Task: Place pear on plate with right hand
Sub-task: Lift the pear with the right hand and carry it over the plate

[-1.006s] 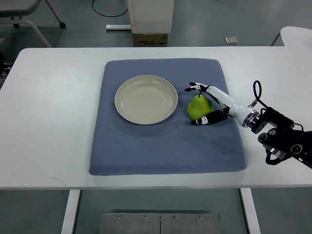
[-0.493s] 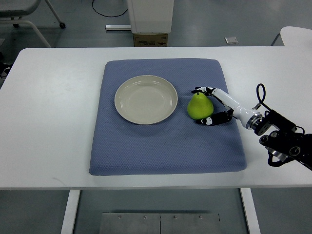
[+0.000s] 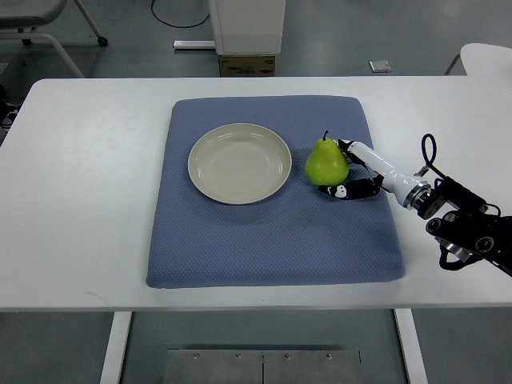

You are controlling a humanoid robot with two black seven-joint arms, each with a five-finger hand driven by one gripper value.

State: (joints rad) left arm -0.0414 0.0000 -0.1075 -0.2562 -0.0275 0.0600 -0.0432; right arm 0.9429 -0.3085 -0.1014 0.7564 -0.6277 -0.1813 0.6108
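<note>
Green pear (image 3: 326, 162) (upright, beside the plate (image 3: 239, 163)) in the right hand's (image 3: 346, 170) curled grasp, fingers against its right side.

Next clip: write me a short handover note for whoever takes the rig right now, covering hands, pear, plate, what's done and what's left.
Right hand: at the pear's right side, fingers curled around it; grip looks closed, but lift is not confirmed.
Left hand: not in view.
Pear: upright, stem up, over the blue mat, just right of the plate, not on it.
Plate: empty, centre-left of the mat.
Done: reach and grasp.
Left: lift the pear, carry it left over the plate, set it down, release and withdraw.
</note>
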